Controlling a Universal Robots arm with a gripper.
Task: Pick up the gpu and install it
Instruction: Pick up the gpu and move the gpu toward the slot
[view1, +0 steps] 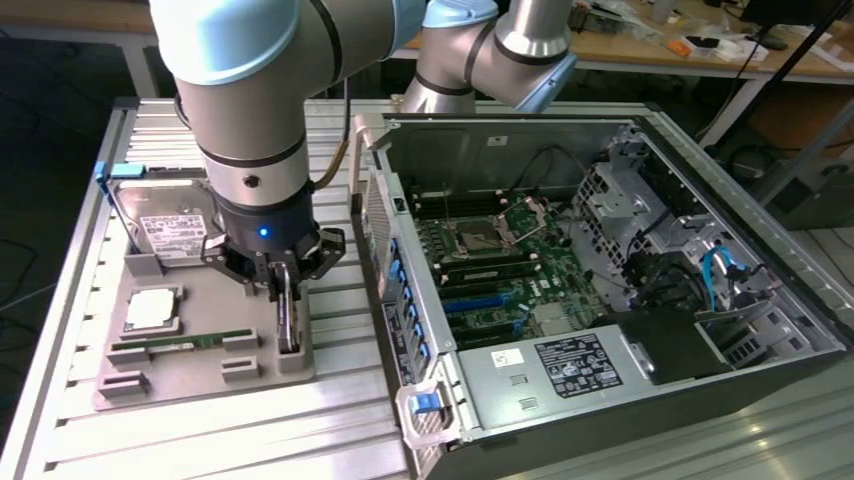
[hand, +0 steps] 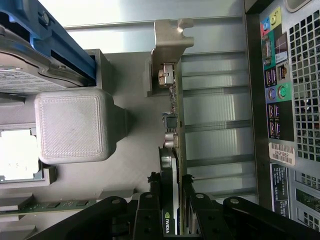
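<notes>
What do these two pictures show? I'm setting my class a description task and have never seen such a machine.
The machine is a robot arm with a pincer at its end. One picture comes from a camera off the arm, the other from a camera on its wrist, looking along the pincer. On the metal table a grey tray carries computer parts: a hard drive, a processor chip, a memory stick and the gpu, a graphics card standing on edge. Beside the tray lies an open computer case. The pincer appears closed on the gpu, which sits in its tray slot.
</notes>
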